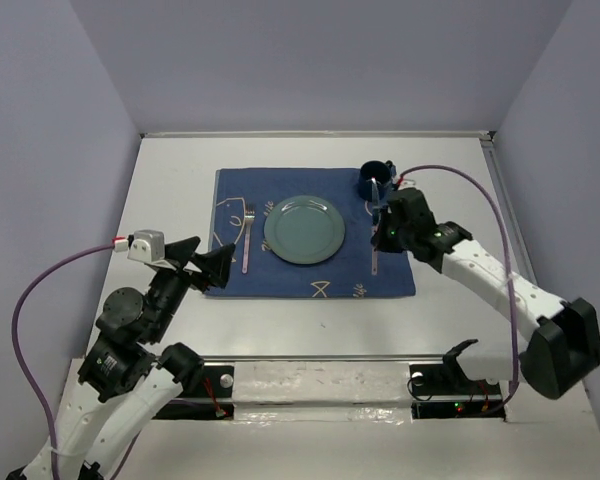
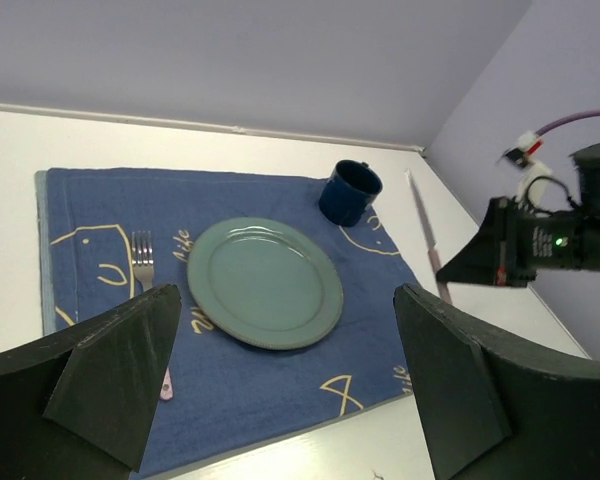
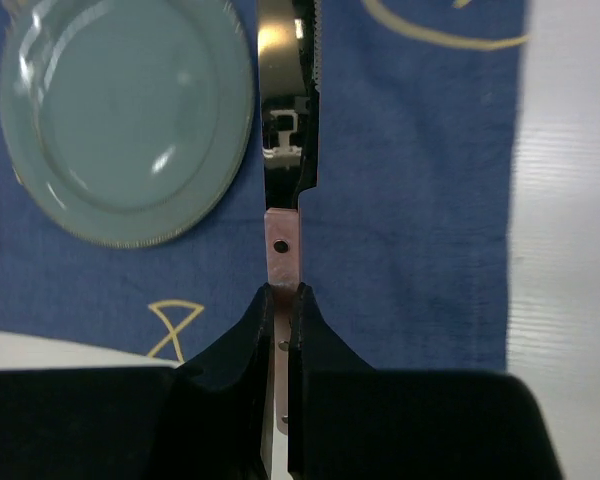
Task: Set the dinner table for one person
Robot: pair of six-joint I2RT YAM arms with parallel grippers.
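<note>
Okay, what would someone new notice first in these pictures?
The dark blue placemat stands out mid-table, with a green plate at its centre, a fork to the plate's left and a blue mug at its far right corner. Right of the plate, the right end effector is shut on a knife by its handle.

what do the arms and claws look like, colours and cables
The left arm and right arm have white links and black joints. The left claw and right claw each have two black wedge-shaped fingers. A purple cable runs to each wrist; a green light glows near the right claw.
</note>
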